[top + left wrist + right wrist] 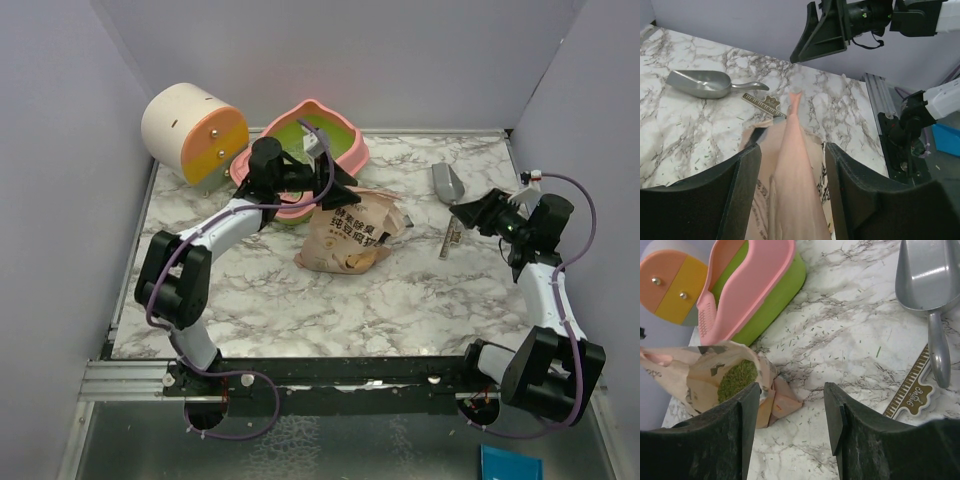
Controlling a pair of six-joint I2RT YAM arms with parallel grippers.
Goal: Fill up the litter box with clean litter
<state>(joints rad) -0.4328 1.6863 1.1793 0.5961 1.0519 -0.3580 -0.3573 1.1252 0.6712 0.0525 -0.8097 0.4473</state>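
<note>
Marble bench (400, 300), grey walls. Left gripper (794, 150) is spread, straddling the pink folded edge of the bag (350, 238), jaws not yet on it. Right gripper (792, 390) is spread too, nothing between the jaws, hanging over bare bench by the scoop (927, 275) and facing the bag mouth.

Step in hand, my read: get hold of the bag for the pour. To do it well:
- close left on the fold well down from the tip so the film can't slip out
- keep the mouth up during the lift
- have right take the mouth side or a bottom corner
- tip over the box (348, 135) with the mouth inside the rim

Risk: the bag looks soft and will likely sag; loose grains speckle the bench.

Litter (737, 380): fine greenish grains, seen mostly through the open mouth of the bag, which lies on its side mid-bench.

Box sits at the back next to the cylinder (195, 135), just behind the bag, pink rim, lime inside. It looks tilted from the right wrist view, can't tell if any litter is in it
</note>
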